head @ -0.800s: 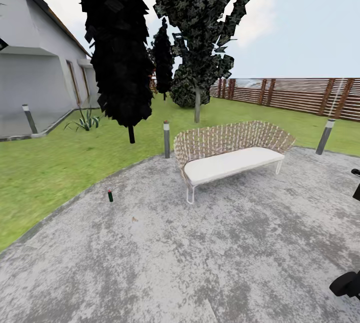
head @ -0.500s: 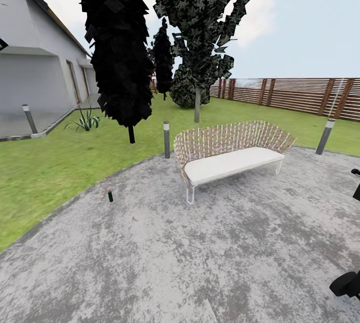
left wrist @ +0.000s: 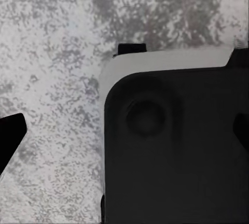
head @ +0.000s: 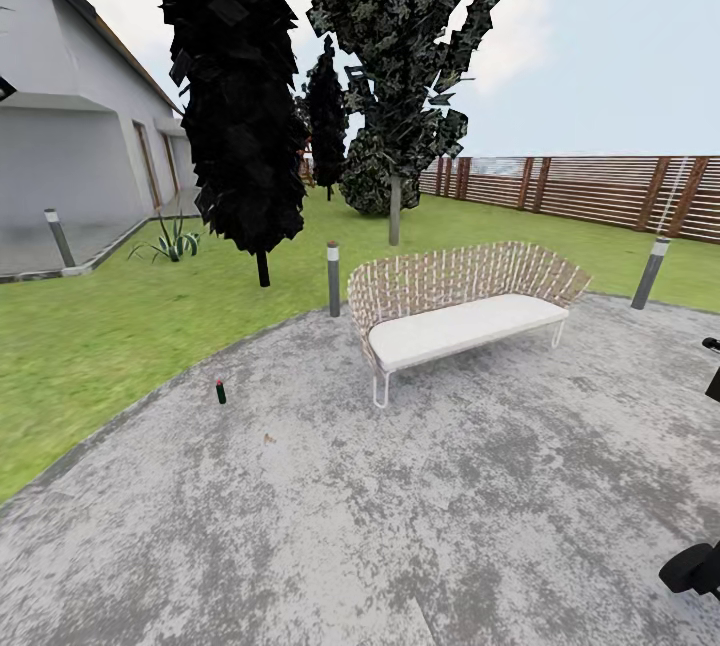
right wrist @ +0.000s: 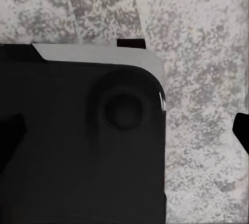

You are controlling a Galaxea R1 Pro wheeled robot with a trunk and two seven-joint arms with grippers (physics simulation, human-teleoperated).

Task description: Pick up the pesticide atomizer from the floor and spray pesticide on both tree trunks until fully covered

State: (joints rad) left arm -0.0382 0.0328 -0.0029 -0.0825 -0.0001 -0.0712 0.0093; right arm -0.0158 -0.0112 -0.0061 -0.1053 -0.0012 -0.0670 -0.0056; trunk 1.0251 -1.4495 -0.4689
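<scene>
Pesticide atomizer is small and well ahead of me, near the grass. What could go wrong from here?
1. The pesticide atomizer is tiny and stands upright on the floor; a clumsy approach could probably knock it over.
2. It stands close to the paving's curved edge, so a nudge might roll it onto the lawn.
3. The bench and a bollard post stand nearby, so a wide swing towards them might clip one.

Head camera overlooks the floor [head: 400, 526] from afar; both wrist cameras face it closely
</scene>
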